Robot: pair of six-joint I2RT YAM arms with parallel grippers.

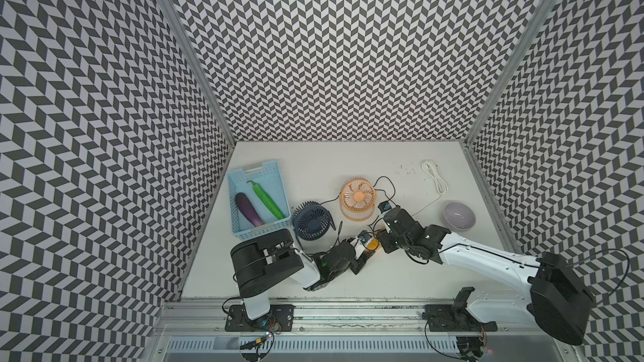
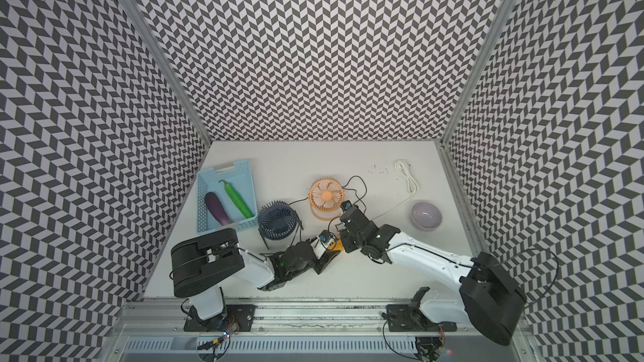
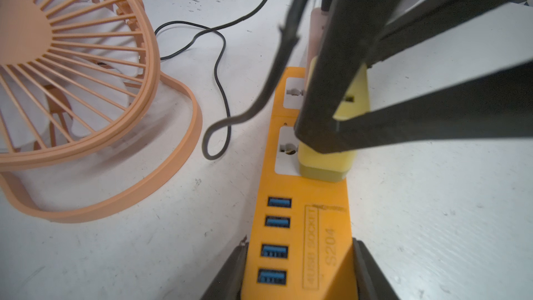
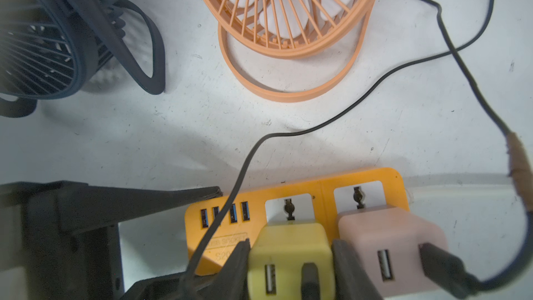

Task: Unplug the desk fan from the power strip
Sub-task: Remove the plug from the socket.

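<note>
The orange power strip (image 3: pixel 305 226) lies on the white table between the two arms, mostly hidden under them in both top views (image 1: pixel 372 244) (image 2: pixel 337 246). My left gripper (image 3: pixel 300 269) is shut on its USB end. A yellow adapter (image 4: pixel 288 243) and a pink adapter (image 4: pixel 389 238) sit in its two sockets, each with a black cable plugged in. My right gripper (image 4: pixel 290 261) is shut on the yellow adapter, one finger on each side. An orange desk fan (image 1: pixel 358 200) and a dark blue desk fan (image 1: pixel 312 220) stand just behind the strip.
A light blue basket (image 1: pixel 244 182) at the back left holds an eggplant and a green pepper. A lavender bowl (image 1: pixel 459 215) sits at the right, with a coiled white cord (image 1: pixel 434 175) behind it. Loose black cables (image 4: pixel 360 99) loop across the table near the fans.
</note>
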